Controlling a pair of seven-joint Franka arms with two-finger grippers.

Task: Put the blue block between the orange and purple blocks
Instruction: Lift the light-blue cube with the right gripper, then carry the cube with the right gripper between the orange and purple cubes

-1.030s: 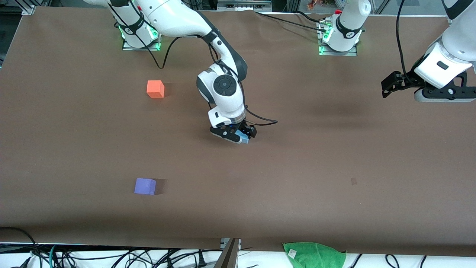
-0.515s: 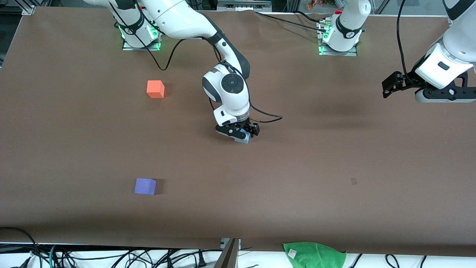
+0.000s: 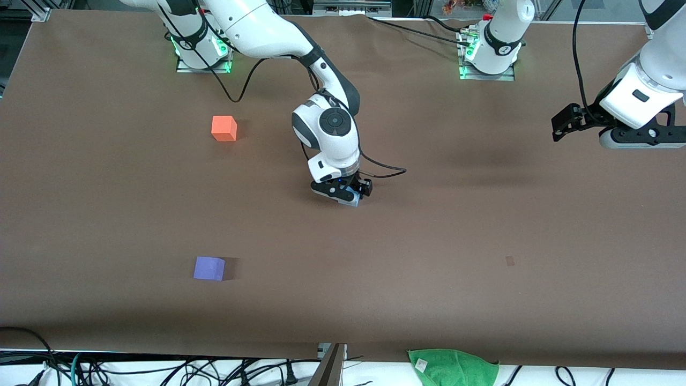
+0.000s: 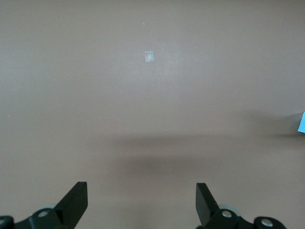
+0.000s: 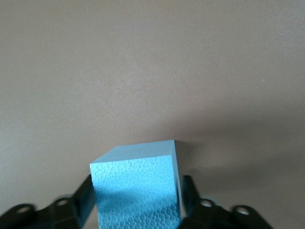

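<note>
The blue block [image 3: 356, 202] rests on the brown table near its middle, and my right gripper [image 3: 349, 196] is down over it. In the right wrist view the black fingers [image 5: 81, 200] are open around two facing sides of the blue block [image 5: 136, 183]. The orange block [image 3: 224, 128] sits toward the right arm's end, close to the bases. The purple block [image 3: 209, 268] lies at the same end, much nearer the front camera. My left gripper [image 4: 141, 202] hangs open and holds nothing over the left arm's end; a corner of the blue block [image 4: 302, 123] shows at that view's edge.
A small pale tape mark [image 3: 509, 261] lies on the table toward the left arm's end. A green cloth [image 3: 453, 367] hangs at the table's front edge, with cables [image 3: 161, 370] below it. A black cable [image 3: 383, 174] loops beside the right wrist.
The right gripper came down a little over the blue block and its fingers are starting to close around the block's sides. The left arm has barely moved.
</note>
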